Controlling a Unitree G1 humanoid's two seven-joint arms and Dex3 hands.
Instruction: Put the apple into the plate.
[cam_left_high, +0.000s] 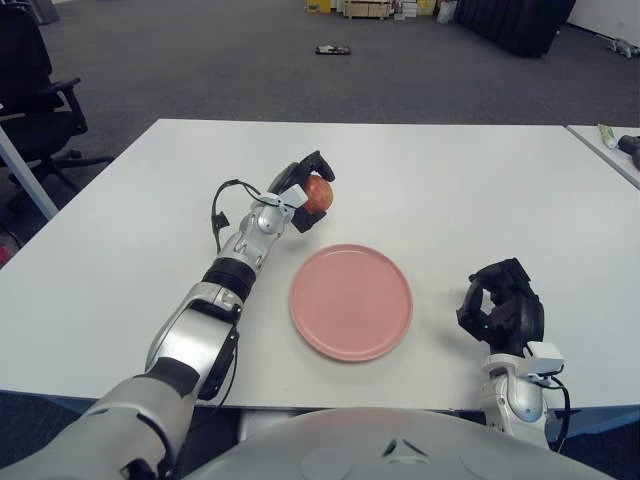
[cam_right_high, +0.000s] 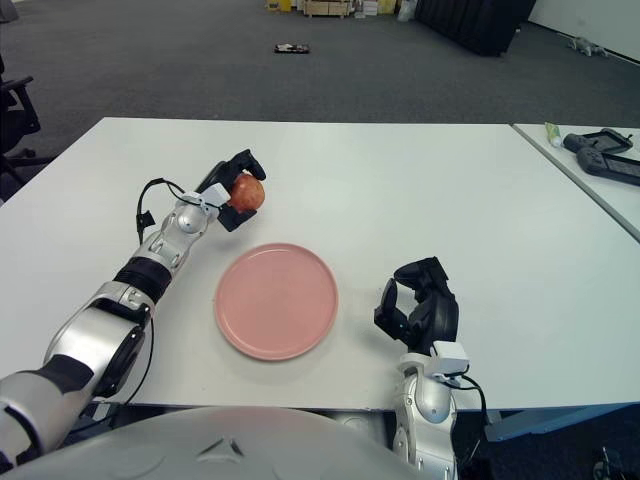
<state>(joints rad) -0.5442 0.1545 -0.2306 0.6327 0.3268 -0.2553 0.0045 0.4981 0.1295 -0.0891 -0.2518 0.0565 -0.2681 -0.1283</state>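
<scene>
Apple (cam_left_high: 318, 193): pinched in my left hand (cam_left_high: 300, 200) fingers, above the bench. Plate (cam_left_high: 351, 301): below and nearer me than those fingers. Right hand (cam_left_high: 503, 308): curled, beside plate's right.

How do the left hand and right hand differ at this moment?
The left hand is stretched out beyond the plate's far left edge; the right hand shows near the table's front edge, right of the plate. The left hand grips the apple; the right hand is curled and holds nothing. Both have dark fingers.
</scene>
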